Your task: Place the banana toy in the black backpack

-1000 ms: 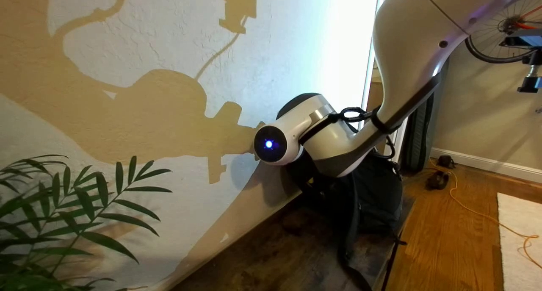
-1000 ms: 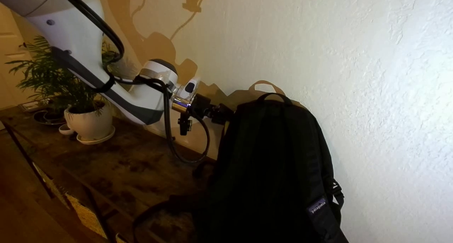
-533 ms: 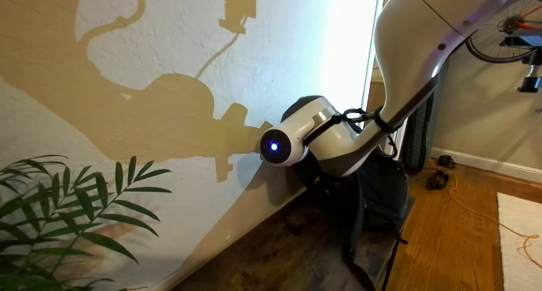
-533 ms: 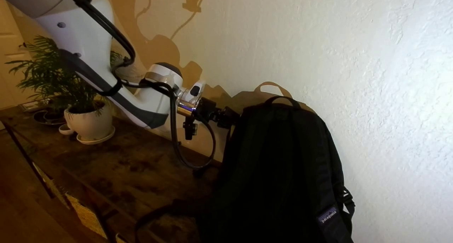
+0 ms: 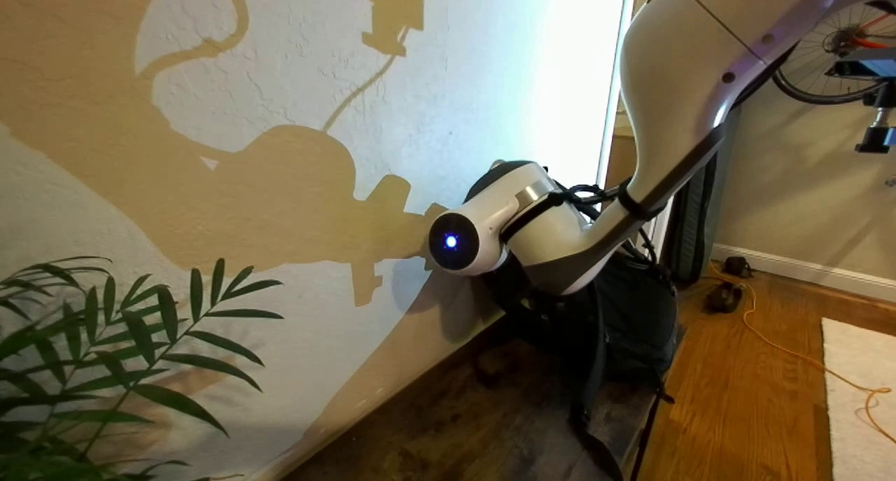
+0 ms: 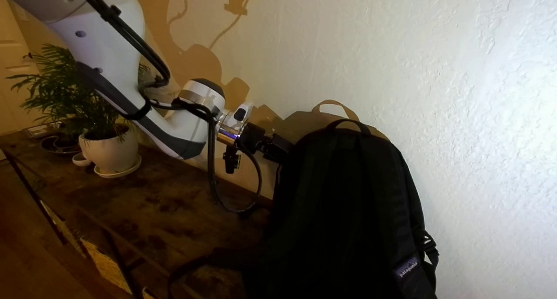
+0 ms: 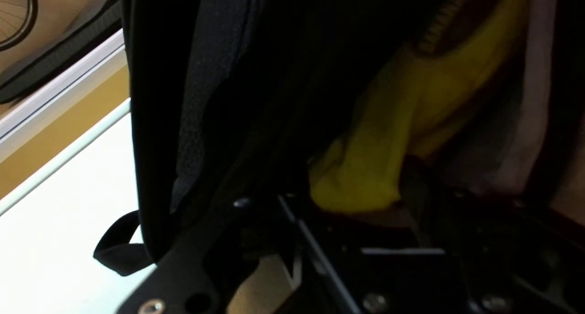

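Note:
The black backpack (image 6: 343, 212) stands upright against the wall; it also shows behind the arm in an exterior view (image 5: 637, 320). Its dark fabric (image 7: 219, 71) fills much of the wrist view. My gripper (image 6: 280, 149) is at the upper edge of the backpack, fingertips partly hidden behind it. In the wrist view my gripper (image 7: 356, 190) is partly open and opening, with the yellow banana toy (image 7: 365, 167) beyond its fingers, inside the backpack opening. The toy curves away between dark fabric and a grey-edged seam (image 7: 537, 90). The fingers are in deep shade. The toy is hidden in both exterior views.
The wall (image 6: 457, 116) runs close behind the backpack and arm. A potted plant (image 6: 106, 153) stands on the dark wooden bench (image 6: 143, 199). Loose straps (image 5: 588, 376) hang onto the bench. A cable loop (image 6: 211, 173) hangs from the wrist. A bench edge (image 5: 647, 425) drops to the floor.
The arm has moved toward the backpack, and the backpack has shifted slightly the same way. The gripper now points lower. A yellow speck seen earlier under the wrist no longer shows in an exterior view.

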`<state>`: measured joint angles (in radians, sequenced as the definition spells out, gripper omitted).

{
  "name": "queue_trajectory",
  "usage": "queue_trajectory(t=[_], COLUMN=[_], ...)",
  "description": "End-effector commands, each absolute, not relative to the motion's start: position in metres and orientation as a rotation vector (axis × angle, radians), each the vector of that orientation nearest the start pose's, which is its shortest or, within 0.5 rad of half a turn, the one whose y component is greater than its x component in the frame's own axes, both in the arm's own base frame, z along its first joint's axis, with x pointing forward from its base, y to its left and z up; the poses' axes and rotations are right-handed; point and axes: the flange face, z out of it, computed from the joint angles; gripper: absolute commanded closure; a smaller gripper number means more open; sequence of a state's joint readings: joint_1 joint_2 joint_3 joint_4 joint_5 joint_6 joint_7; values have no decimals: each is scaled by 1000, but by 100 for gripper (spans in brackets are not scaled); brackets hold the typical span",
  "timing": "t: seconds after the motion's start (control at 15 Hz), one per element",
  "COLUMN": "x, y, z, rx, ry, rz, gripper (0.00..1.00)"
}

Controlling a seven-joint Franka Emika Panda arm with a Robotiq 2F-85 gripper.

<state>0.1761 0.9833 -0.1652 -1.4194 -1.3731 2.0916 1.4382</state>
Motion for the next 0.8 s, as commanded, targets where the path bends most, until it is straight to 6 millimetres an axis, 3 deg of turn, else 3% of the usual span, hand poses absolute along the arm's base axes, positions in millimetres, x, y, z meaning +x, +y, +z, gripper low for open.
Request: queue_trajectory(t=[0.0, 0.2, 0.73], x=[718, 720, 704], y=[-4, 25, 90], z=[143, 160, 204], rx=[1984, 2079, 2427], ry=[-399, -427, -577], rz=[681, 685, 509], gripper=[14, 0, 0])
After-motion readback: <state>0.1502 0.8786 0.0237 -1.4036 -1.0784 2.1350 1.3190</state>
